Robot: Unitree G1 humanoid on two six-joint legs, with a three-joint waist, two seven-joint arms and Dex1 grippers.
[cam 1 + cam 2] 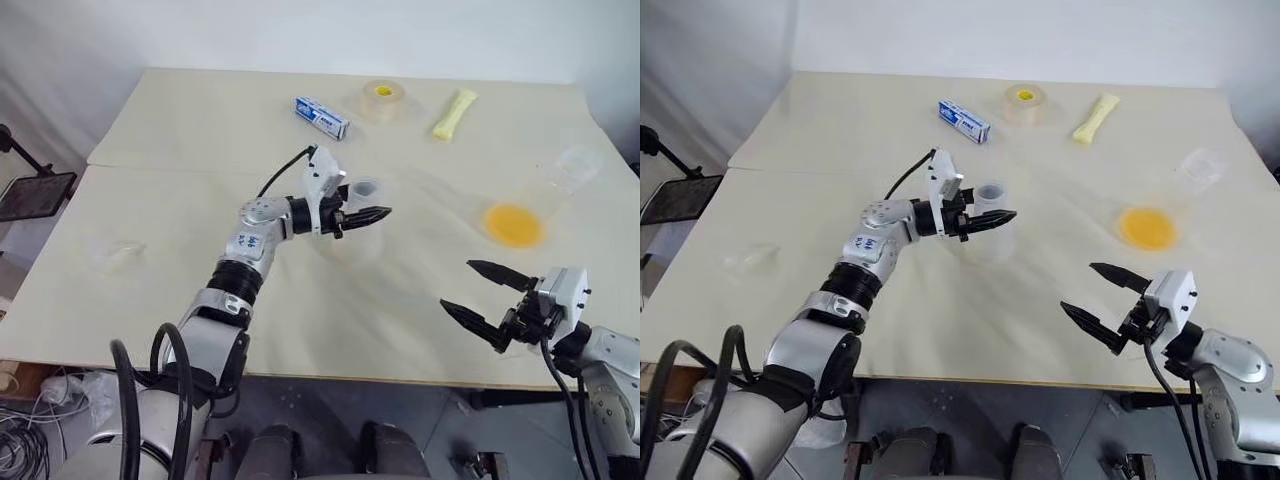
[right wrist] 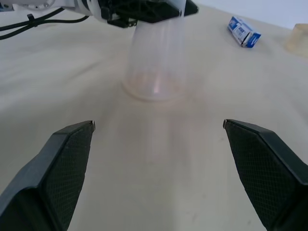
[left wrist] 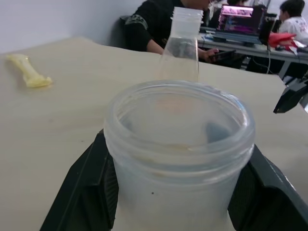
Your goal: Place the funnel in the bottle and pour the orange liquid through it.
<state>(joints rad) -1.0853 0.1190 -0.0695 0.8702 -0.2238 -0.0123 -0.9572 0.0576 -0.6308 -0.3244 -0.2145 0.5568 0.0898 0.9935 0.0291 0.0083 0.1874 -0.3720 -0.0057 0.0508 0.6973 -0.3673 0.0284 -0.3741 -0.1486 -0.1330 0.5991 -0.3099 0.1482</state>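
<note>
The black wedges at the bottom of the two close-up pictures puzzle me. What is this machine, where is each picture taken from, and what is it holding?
This is a humanoid robot with two arms, each ending in a black two-fingered gripper. The two wide pictures come from cameras in its head, looking down over a beige table. The close-ups come from a camera on each wrist, so the wedges are that gripper's own fingers.

The left gripper clasps a clear wide-mouthed plastic cup near its rim. The right gripper is open and empty.

On the table lie a small clear plastic funnel, a clear flask-like bottle holding orange liquid, a blue-and-white box, a yellow-centred tape roll and a pale yellow packet.
</note>
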